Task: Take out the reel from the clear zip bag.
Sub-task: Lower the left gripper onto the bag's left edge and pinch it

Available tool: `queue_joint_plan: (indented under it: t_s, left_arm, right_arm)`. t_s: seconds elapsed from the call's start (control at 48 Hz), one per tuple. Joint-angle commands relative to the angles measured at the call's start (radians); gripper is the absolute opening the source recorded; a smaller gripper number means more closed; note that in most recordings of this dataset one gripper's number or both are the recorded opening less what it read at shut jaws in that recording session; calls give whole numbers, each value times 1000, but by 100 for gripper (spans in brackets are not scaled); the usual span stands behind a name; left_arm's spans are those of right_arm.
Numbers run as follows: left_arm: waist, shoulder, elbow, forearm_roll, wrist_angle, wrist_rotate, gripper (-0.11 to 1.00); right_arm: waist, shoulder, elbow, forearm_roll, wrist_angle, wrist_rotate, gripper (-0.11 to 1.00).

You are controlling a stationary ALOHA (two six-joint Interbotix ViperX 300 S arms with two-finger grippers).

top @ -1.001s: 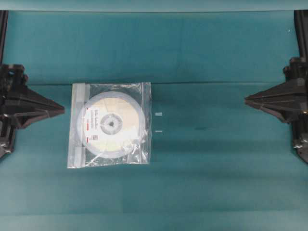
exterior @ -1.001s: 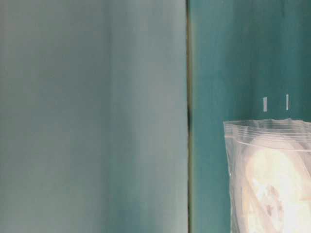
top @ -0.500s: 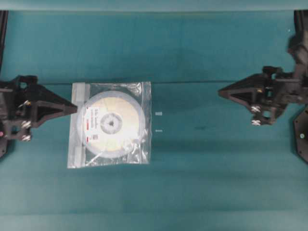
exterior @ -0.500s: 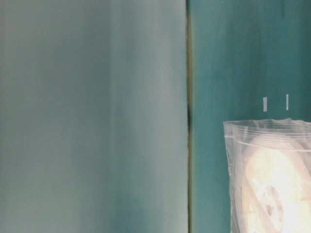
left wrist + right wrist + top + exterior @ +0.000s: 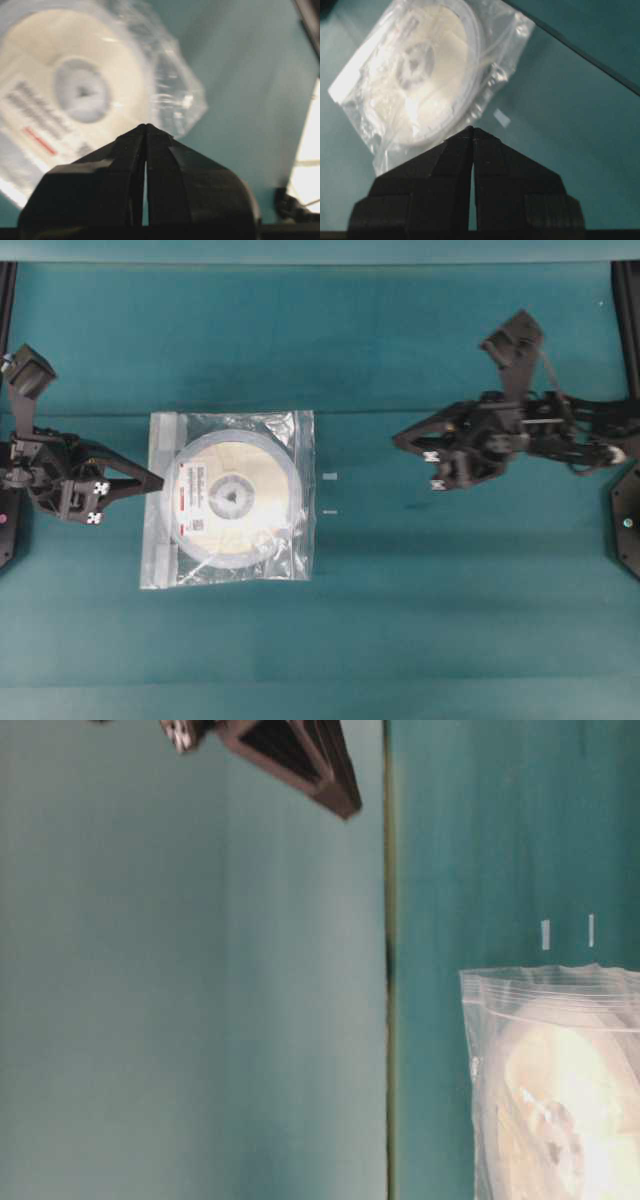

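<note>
The left claw (image 5: 158, 480) is shut tight and holds nothing. Its tip sits just at the left edge of the bag (image 5: 228, 498). The right claw (image 5: 398, 438) is shut too and empty, well apart from the bag. The reel (image 5: 230, 498) lies flat inside the bag on the green table (image 5: 420, 610).

From above you see both arms and two small white marks (image 5: 330, 494) beside the bag. The left wrist view shows the reel's label with a red line. The table-level view shows only one claw tip (image 5: 345, 805) up high and part of the bag.
</note>
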Motion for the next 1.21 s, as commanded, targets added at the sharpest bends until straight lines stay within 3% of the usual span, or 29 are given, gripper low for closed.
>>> queue_joint_plan:
  t_s: [0.0, 0.125, 0.208, 0.375, 0.459, 0.605, 0.98, 1.188]
  left_arm:
    - [2, 9, 11, 3, -11, -2, 0]
    - [6, 17, 38, 2, -5, -15, 15]
    - [11, 23, 49, 2, 2, -46, 37]
    - [21, 58, 52, 3, 34, -103, 84]
    - [26, 83, 52, 3, 29, -106, 97]
    - [40, 152, 69, 3, 3, -106, 92]
    - [74, 341, 118, 3, -285, -109, 93]
    - [74, 410, 118, 3, -336, -109, 93]
  right_arm:
    - [2, 23, -46, 2, -2, 9, 1]
    - [-2, 41, -63, 3, 5, 9, 9]
    - [-2, 49, -64, 9, 6, 9, 19]
    - [5, 54, -63, 11, -29, 9, 53]
    - [6, 57, -64, 15, -44, 11, 70]
    - [6, 61, -61, 29, -44, 9, 86]
    - [31, 64, -49, 87, -40, 11, 86]
    - [38, 64, -46, 92, -40, 11, 86]
